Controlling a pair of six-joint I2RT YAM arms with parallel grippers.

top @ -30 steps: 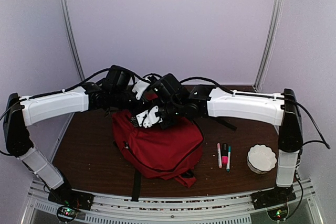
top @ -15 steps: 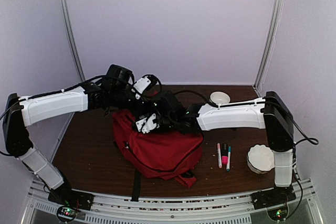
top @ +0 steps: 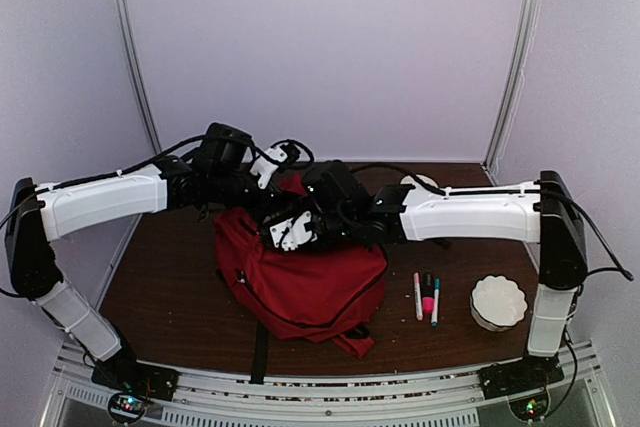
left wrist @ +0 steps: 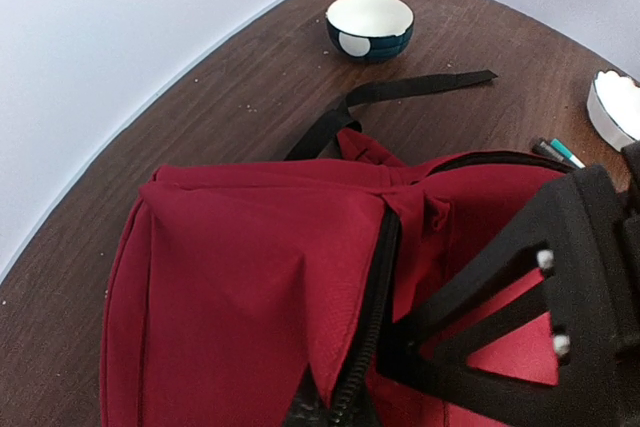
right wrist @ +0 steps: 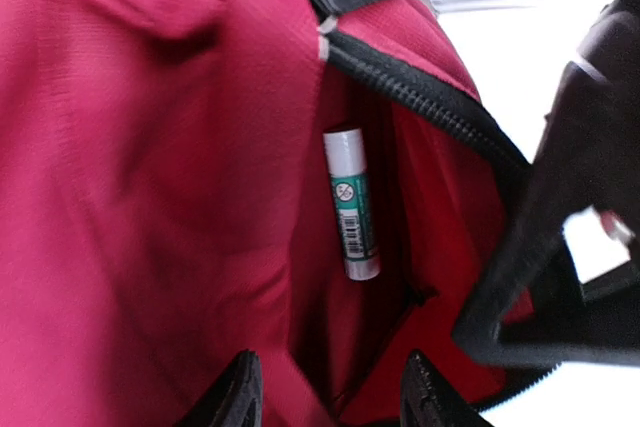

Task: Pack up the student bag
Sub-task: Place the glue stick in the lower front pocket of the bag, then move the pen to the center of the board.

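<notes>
The large red fabric backpack with black zips and straps [top: 310, 282] lies near the middle of the dark brown wooden table [top: 160, 287], its top end toward the far wall where both arms meet. The step in hand looks like loading small items into its open zipped pocket. In the right wrist view the right jaws stand open and empty just above the pocket mouth. A white tube with a green label [right wrist: 352, 205] lies inside against the red inner fabric, apart from both fingers. The left jaws sit at the bag's rim beside the zip and seem to hold the mouth up, closed on the fabric. To do this well, the right arm [top: 470, 217] should lift straight out along the line of the opening, so that no finger catches the zip teeth or drags the tube, while the left arm [top: 100, 202] holds the mouth taut and wide. Of the other containers, a dark blue bowl with a white inside [left wrist: 370, 22] at the far edge, beyond the bag's black strap [left wrist: 400, 92], looks empty. So does a white fluted bowl [top: 497, 300] near the right edge. Three marker pens [top: 427, 297] lie on the table between the bag and the white bowl, probably next to go in.
</notes>
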